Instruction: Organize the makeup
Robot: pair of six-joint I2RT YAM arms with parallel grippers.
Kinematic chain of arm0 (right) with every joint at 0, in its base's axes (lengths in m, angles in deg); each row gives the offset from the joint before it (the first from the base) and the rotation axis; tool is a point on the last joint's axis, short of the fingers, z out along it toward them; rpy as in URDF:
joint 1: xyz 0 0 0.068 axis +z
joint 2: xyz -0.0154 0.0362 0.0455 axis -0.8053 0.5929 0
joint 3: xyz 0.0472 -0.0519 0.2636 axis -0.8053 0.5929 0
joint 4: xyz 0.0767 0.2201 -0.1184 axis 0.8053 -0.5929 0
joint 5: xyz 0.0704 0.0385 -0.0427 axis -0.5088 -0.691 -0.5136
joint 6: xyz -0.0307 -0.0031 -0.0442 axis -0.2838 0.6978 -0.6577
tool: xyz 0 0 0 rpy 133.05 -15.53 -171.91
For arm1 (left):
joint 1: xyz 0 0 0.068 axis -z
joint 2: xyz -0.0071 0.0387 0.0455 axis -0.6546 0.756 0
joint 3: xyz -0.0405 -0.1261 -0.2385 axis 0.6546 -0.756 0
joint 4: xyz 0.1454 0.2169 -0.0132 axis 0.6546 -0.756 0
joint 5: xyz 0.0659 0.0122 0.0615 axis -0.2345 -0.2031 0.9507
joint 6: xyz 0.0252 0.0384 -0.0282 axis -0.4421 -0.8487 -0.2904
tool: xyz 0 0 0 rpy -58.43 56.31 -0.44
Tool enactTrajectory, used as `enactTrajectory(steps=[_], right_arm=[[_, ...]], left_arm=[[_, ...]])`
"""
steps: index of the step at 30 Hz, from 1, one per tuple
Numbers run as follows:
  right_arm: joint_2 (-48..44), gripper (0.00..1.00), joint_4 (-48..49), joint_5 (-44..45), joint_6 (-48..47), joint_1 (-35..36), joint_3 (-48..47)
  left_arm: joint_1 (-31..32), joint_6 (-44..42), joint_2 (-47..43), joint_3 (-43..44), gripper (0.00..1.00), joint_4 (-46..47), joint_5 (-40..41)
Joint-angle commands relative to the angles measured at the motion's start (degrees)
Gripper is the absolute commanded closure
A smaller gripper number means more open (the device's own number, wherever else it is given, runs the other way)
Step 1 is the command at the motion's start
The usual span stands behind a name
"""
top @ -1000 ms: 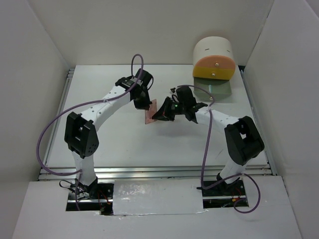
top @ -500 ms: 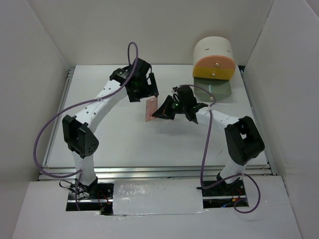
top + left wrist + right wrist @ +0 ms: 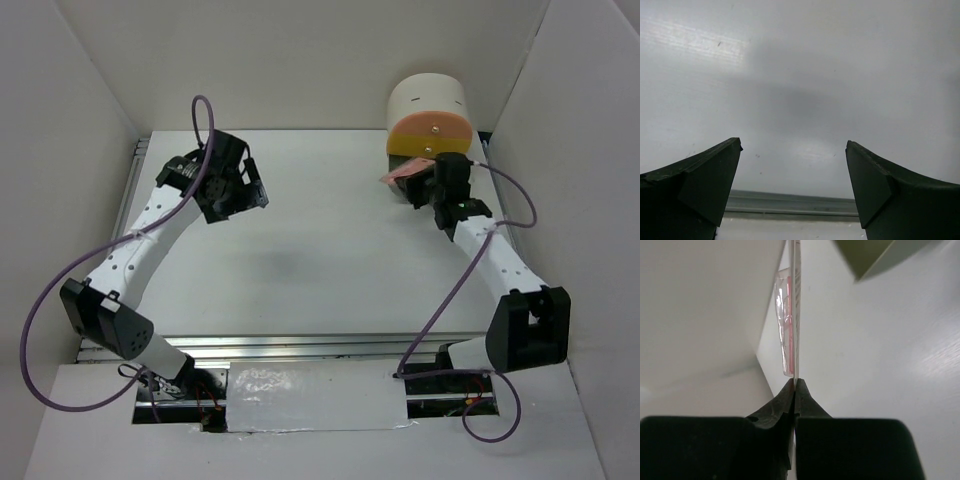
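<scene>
Both arms have left the middle of the bench (image 3: 320, 285) since a second ago. The right fingers (image 3: 794, 386), clenched on one end of the pink palette (image 3: 402, 171), now hold it at the far right corner, just before the drawer unit (image 3: 430, 110). The left fingers (image 3: 248, 194) hang spread and empty near the far left corner. Stowing seems in hand. Next, I'd say, the palette needs lining up with a drawer. It's held on edge, its long axis running straight out from the fingertips and pointing leftward along the far edge.
</scene>
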State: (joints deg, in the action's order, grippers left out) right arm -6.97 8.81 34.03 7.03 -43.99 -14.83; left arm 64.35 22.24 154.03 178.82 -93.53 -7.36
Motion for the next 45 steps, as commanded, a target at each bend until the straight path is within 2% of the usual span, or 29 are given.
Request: enactTrajectory(steps=[1,5,9,21,25,33,35,36,38,39,41,45], right_arm=[[-3.5,1.00,-8.4,14.4,8.1,-2.7,-3.5],[1.2,1.00,-10.7,14.0,10.3,-9.1,-8.8],[9.5,1.00,-13.7,12.1,9.2,-12.1,-14.8],[20.1,1.00,-14.2,12.2,10.6,-12.5,-22.8],[22.1,0.91,-12.4,11.3,12.7,-12.5,-23.0],[26.2,0.89,-8.4,9.3,14.5,-12.5,-22.5],[26.8,0.83,-6.6,8.5,13.9,-12.5,-22.4],[27.5,0.68,-5.8,7.3,13.5,-12.5,-22.9],[28.2,0.55,-5.0,6.2,12.4,-12.5,-24.1],[28.7,0.46,-5.8,4.7,12.1,-12.5,-25.7],[28.3,0.35,-5.6,3.7,11.4,-12.5,-26.4],[23.9,0.28,-2.6,2.4,10.7,-12.5,-23.6]], left_arm=[[-0.7,-1.2,-4.1,-6.0,0.01,0.6,0.6],[-1.4,-1.6,-6.4,-8.7,0.01,0.9,0.1],[-1.9,-2.3,-6.4,-7.8,0.01,-0.9,-1.0],[-2.1,-3.2,-8.1,-7.3,0.01,-3.4,-3.0],[-2.1,-3.3,-8.8,-7.7,0.01,-4.2,-2.5],[-2.1,-2.8,-10.8,-9.2,0.01,-5.6,-2.1],[-2.1,-2.9,-11.1,-9.8,0.01,-5.7,-2.1],[-2.1,-3.0,-11.4,-10.0,0.01,-5.8,-2.1],[-2.1,-2.8,-11.4,-10.7,0.00,-5.9,-2.4],[-2.1,-2.8,-11.5,-11.1,0.01,-5.8,-2.6],[-2.1,-2.7,-11.7,-11.6,0.01,-5.7,-3.0],[-2.1,-2.4,-12.3,-13.4,0.01,-4.9,-3.1]])
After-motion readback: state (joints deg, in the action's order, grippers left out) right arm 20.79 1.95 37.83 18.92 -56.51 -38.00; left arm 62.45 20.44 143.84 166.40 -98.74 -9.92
